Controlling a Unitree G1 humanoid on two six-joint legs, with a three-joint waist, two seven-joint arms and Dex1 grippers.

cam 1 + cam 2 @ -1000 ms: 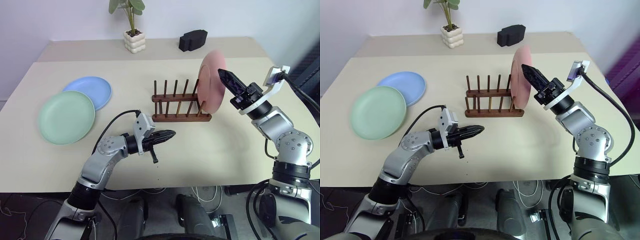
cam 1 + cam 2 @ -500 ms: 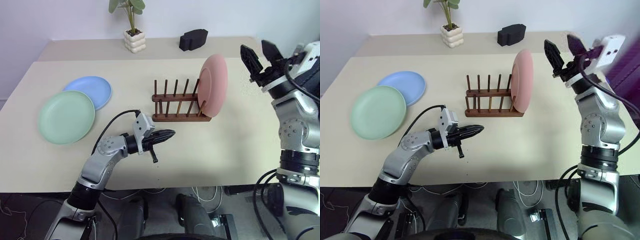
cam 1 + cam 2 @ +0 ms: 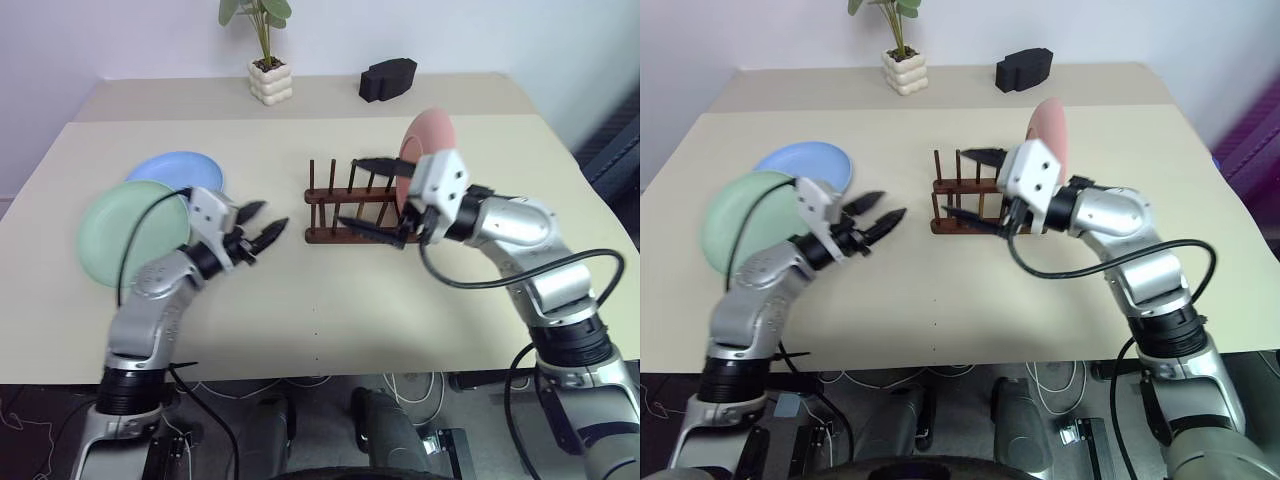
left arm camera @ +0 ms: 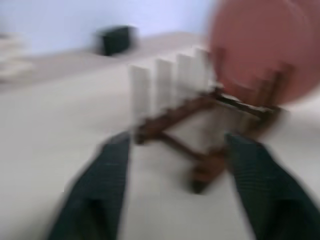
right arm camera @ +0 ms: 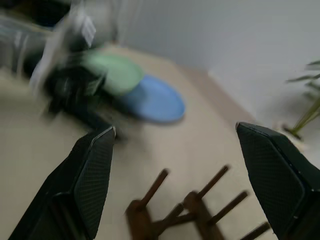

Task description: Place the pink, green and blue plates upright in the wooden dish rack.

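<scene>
Left eye view: beige table [image 3: 420,300] spans the frame. Green plate [image 3: 125,235] lies flat at centre left, overlapping the blue plate [image 3: 185,168] just above it. Pink plate [image 3: 428,135] stands upright at the right end of the wooden dish rack [image 3: 345,205], frame centre. Right gripper [image 3: 372,195] hangs at the rack, fingers spread wide above and below the pegs, holding nothing. Left gripper [image 3: 262,222], left of the rack, fingers parted, empty. Potted plant [image 3: 266,50] and black block [image 3: 387,78] at top centre.
</scene>
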